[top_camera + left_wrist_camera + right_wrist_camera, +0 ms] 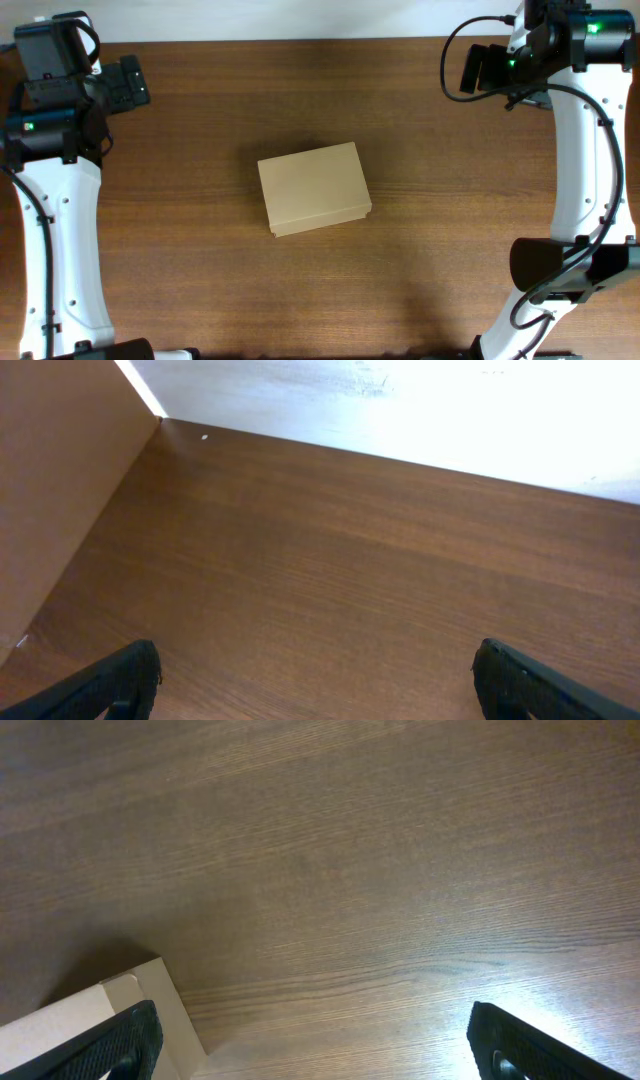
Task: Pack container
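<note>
The container [314, 188] is a small tan cardboard box lying in the middle of the table with its flap lid shut. One corner of it shows at the lower left of the right wrist view [110, 1015]. My left gripper [318, 680] is open and empty, raised at the far left of the table. My right gripper [312, 1040] is open and empty, raised at the far right. Both are well away from the container. No tape rolls are in view.
The brown wooden table [200, 270] fills the overhead view. A white wall runs along its far edge [400, 400]. The left arm [55, 200] and right arm [585, 160] stand at the table's two sides.
</note>
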